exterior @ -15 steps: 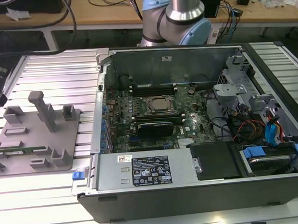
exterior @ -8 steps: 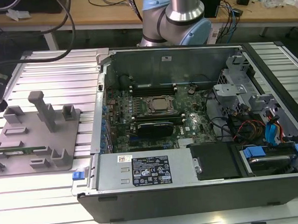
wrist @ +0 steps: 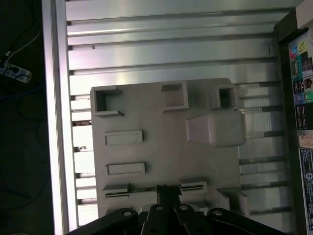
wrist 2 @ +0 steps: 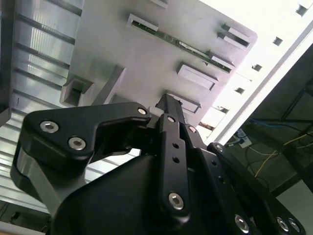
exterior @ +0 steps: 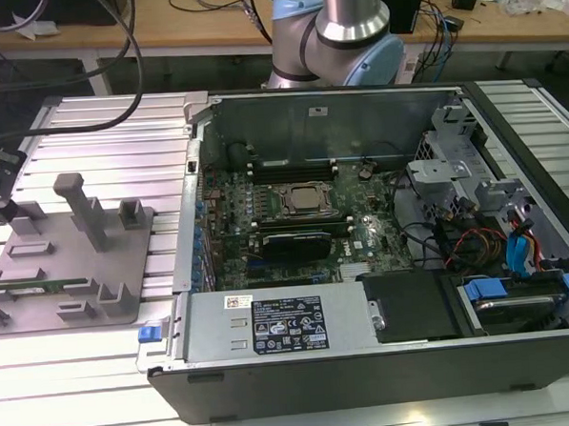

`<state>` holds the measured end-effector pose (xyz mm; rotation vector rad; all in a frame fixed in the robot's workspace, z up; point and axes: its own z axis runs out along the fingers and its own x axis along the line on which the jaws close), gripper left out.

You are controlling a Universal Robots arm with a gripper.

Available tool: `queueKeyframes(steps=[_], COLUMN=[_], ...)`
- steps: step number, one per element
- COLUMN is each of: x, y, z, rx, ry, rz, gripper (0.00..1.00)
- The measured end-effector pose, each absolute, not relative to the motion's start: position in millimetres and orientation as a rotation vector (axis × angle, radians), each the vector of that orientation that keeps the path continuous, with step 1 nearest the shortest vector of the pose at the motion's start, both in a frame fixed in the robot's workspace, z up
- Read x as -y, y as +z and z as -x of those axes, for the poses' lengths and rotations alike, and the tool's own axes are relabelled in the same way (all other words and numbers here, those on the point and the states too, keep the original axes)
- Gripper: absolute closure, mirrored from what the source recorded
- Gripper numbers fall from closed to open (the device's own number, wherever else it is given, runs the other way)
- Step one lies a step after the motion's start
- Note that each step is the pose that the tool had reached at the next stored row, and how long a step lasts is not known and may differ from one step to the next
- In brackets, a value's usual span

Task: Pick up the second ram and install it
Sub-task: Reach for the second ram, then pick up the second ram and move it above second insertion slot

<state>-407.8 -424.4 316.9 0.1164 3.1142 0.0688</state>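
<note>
Fixture tray [exterior: 78,272] looked like matt grey plastic, smooth, no shine. Table [exterior: 148,163] under it was ribbed aluminium, bright & reflective, w/ glare along the grooves. Second ram [wrist 2: 190,49] was a thin green circuit-board strip w/ a dull satin look. Gripper [wrist 2: 167,104] had a matt black body, metal or plastic, couldn't tell which, w/ shiny steel screw heads. Arm [exterior: 351,19] was brushed silver metal w/ glossy pale-blue plastic caps. PC case [exterior: 370,390] was semi-gloss black outside, dull grey sheet metal inside. Its cover [exterior: 214,331] was bare metal w/ a paper label [exterior: 286,327]. Bench [exterior: 208,26] at the back had a wood top.
</note>
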Motion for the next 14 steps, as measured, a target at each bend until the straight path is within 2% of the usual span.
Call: queueKeyframes(steps=[14], x=[424.3], y=[316.8], z=[407.8], rx=[-3.114], ry=[0.069], rz=[-0.117], gripper=[0.92])
